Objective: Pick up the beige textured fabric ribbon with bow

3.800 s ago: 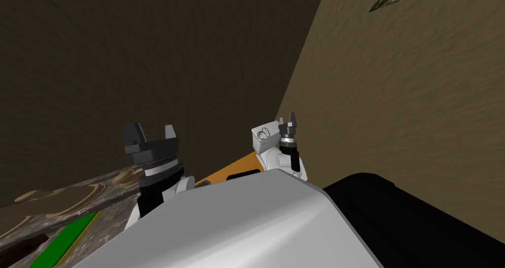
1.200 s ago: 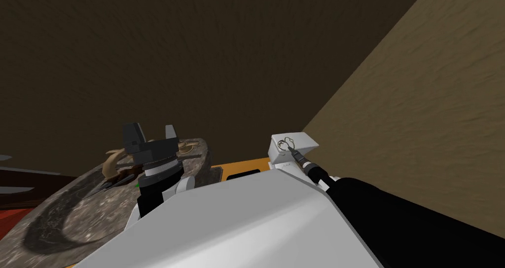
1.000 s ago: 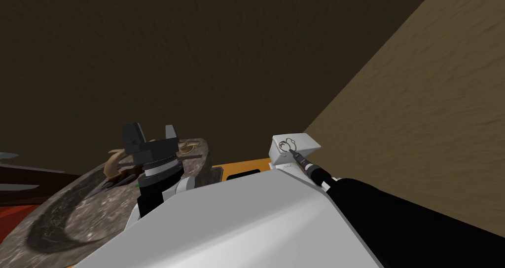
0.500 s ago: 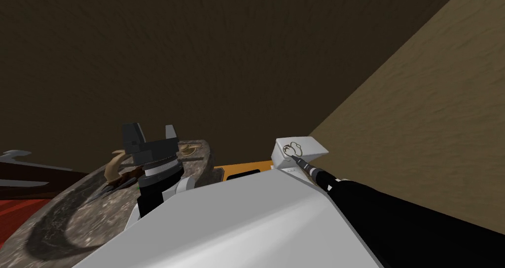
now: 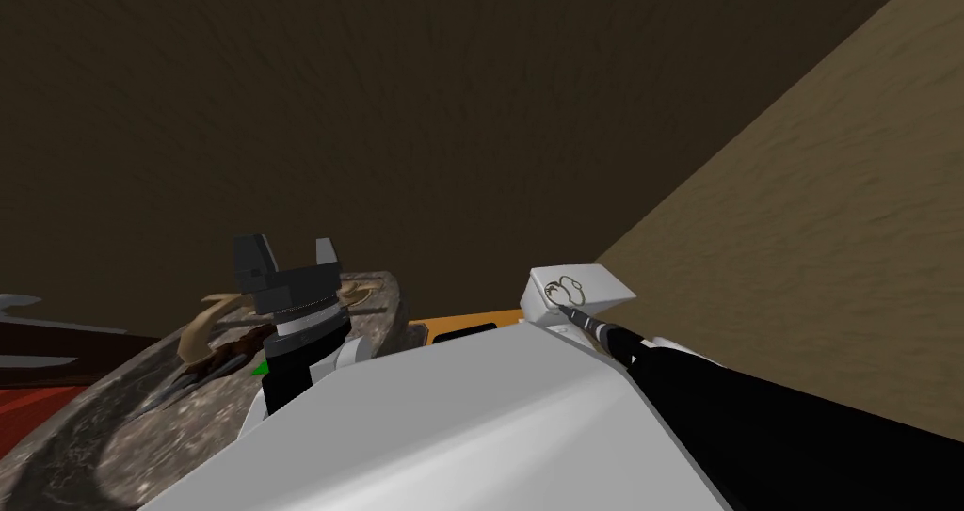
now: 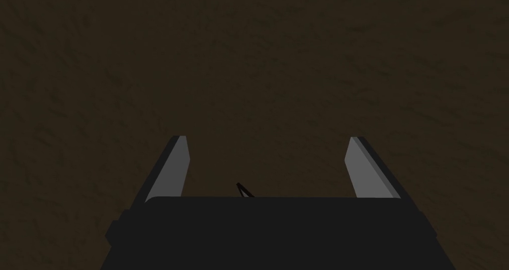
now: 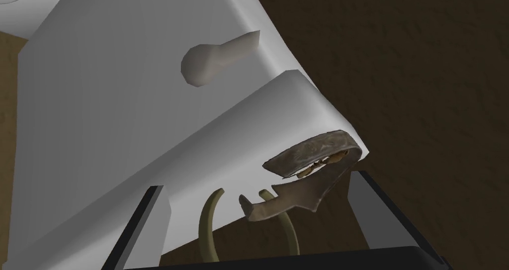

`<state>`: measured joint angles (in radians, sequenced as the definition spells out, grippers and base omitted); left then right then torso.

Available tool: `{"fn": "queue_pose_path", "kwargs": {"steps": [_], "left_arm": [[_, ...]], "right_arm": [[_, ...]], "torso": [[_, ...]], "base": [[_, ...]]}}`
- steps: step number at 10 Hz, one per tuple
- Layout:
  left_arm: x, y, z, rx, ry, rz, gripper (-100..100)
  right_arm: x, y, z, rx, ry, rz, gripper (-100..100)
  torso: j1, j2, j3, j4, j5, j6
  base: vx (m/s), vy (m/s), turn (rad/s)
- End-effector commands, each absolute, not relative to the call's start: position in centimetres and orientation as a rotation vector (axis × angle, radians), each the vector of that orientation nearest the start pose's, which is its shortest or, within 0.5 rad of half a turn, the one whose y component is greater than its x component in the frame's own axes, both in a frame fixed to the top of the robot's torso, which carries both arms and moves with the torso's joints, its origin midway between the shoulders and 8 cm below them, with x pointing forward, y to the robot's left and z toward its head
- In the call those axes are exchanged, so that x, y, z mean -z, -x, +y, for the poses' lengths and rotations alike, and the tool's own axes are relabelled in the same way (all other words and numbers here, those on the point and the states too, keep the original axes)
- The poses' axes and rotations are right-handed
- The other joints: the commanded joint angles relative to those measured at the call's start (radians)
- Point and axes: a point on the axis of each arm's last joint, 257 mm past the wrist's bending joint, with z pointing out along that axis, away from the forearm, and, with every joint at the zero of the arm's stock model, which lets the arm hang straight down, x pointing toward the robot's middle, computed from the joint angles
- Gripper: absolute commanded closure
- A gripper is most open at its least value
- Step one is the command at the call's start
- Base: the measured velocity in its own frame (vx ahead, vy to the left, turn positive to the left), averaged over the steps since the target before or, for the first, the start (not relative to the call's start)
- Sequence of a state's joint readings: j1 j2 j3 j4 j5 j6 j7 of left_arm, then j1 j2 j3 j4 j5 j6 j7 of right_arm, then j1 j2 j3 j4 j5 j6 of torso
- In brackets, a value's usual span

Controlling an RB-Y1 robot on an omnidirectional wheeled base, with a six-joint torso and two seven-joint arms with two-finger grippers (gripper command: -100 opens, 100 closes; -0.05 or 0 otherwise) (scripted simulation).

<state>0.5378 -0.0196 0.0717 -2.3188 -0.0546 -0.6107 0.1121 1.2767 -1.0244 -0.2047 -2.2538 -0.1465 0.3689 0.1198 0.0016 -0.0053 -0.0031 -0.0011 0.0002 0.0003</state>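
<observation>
Beyond the left gripper (image 6: pixel 268 138), whose jaws stand wide with nothing between them, a dark brown wall (image 5: pixel 377 110) rises. It meets a paler tan wall (image 5: pixel 828 204) out past the right gripper (image 5: pixel 563 305). Below and outward of the left gripper lies a round, mottled grey table (image 5: pixel 151 430) with curved beige and dark pointed shapes (image 5: pixel 202 331) on it; the left gripper is raised above its edge. Between the two grippers shows a strip of orange surface (image 5: pixel 442 325). Right at the tips of the right gripper sits a white box (image 5: pixel 602 289), and the fingers point into its near face. In the right wrist view that box (image 7: pixel 124 108) runs forward from the jaws, with a pale stubby knob (image 7: pixel 218 58) on it well ahead of the fingertips. The right gripper's jaws are spread wide and straddle the box's corner. The ribbon (image 7: pixel 310 152) lies between them at that corner, a grey-beige textured strip folded over a forked tail. It sits closer to one finger than the other, and I cannot tell whether it touches that finger. Two thin olive loops (image 7: pixel 204 225) curve down from it toward the gripper's body. In the head view the ribbon (image 5: pixel 565 289) shows as a small looped outline on the box, just ahead of the right gripper's tips.
</observation>
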Motion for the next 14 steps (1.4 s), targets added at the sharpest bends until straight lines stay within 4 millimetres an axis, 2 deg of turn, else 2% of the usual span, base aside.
{"fn": "queue_pose_path", "kwargs": {"steps": [1, 8, 11, 12, 13, 14], "left_arm": [[-5.0, -31.0, 29.2, 1.314, 0.566, 0.531, 0], [-5.0, -31.0, 29.2, 1.314, 0.566, 0.531, 0], [-5.0, -31.0, 29.2, 1.314, 0.566, 0.531, 0], [-5.0, -31.0, 29.2, 1.314, 0.566, 0.531, 0], [-5.0, -31.0, 29.2, 1.314, 0.566, 0.531, 0], [-5.0, -31.1, 29.2, 1.314, 0.566, 0.53, 0]], "right_arm": [[32.1, -14.2, -47.4, -0.009, -0.861, 2.36, -100], [32.6, -12.1, -46.9, 0.111, -0.705, 2.543, -100], [32.6, -12.0, -46.8, 0.121, -0.681, 2.559, -100], [32.6, -12.0, -46.8, 0.124, -0.679, 2.56, 0], [33.2, -11.7, -47.4, 0.127, -0.694, 2.555, -100], [33.6, -11.5, -47.8, 0.13, -0.703, 2.551, -100]], "torso": [[0.0, 0.0, 0.0, 0.0, 0.0, 0.0], [0.0, -0.002, -0.001, 0.0, 0.0, 0.0], [-0.001, -0.003, -0.002, -0.001, 0.0, 0.0], [-0.001, 0.0, 0.0, 0.0, 0.0, 0.0], [-0.001, 0.003, 0.002, 0.001, 0.0, 0.0], [-0.001, 0.005, 0.003, 0.001, 0.0, 0.0]], "base": [[0.113, 0.036, -0.019], [0.116, 0.011, -0.015], [0.101, 0.002, 0.018], [0.011, 0.0, 0.0], [0.011, 0.009, 0.084], [0.011, 0.016, 0.109]]}}
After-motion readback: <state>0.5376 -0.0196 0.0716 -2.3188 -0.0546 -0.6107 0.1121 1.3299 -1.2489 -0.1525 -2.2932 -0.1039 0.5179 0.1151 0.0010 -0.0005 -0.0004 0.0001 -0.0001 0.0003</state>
